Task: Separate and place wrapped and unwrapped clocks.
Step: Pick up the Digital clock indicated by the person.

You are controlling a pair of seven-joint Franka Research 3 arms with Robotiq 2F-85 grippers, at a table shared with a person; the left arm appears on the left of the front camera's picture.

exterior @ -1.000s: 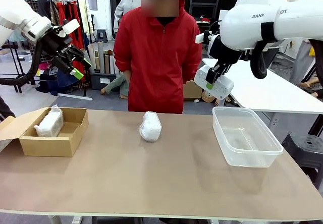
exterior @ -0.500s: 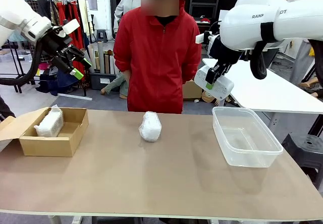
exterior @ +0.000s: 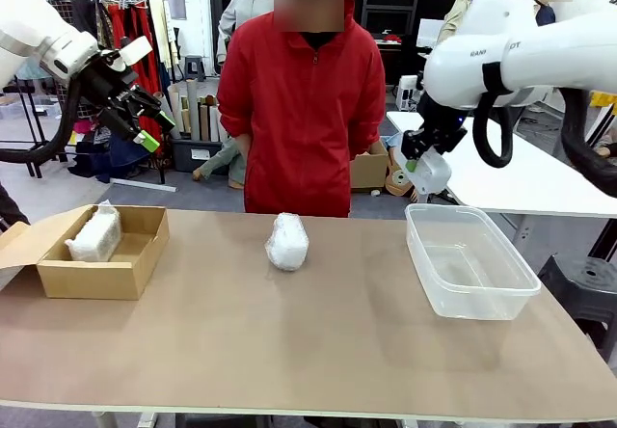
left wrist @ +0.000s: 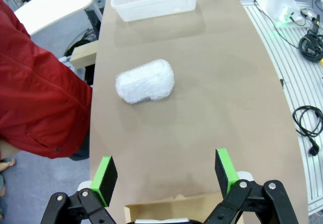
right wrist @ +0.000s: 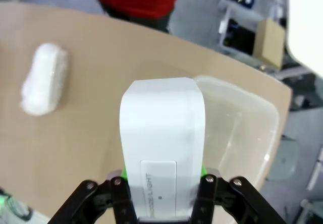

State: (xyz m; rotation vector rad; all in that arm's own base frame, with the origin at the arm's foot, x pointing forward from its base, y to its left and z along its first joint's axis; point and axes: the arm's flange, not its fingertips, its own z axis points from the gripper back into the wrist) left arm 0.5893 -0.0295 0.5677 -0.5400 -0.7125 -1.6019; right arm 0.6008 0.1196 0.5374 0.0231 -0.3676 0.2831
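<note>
Bare clock [exterior: 431, 171] over tub [exterior: 415, 245] edge (aloft)

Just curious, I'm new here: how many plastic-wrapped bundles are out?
2. One wrapped bundle lies on the table, mid-way; a second bundle sits in the cardboard box. The box's floor is partly hidden.

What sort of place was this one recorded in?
Probably a robotics lab or workshop rather than a home: a plain brown worktable, loose cables on the floor beside a slotted aluminium rail frame, and a clothes rack standing behind.
</note>
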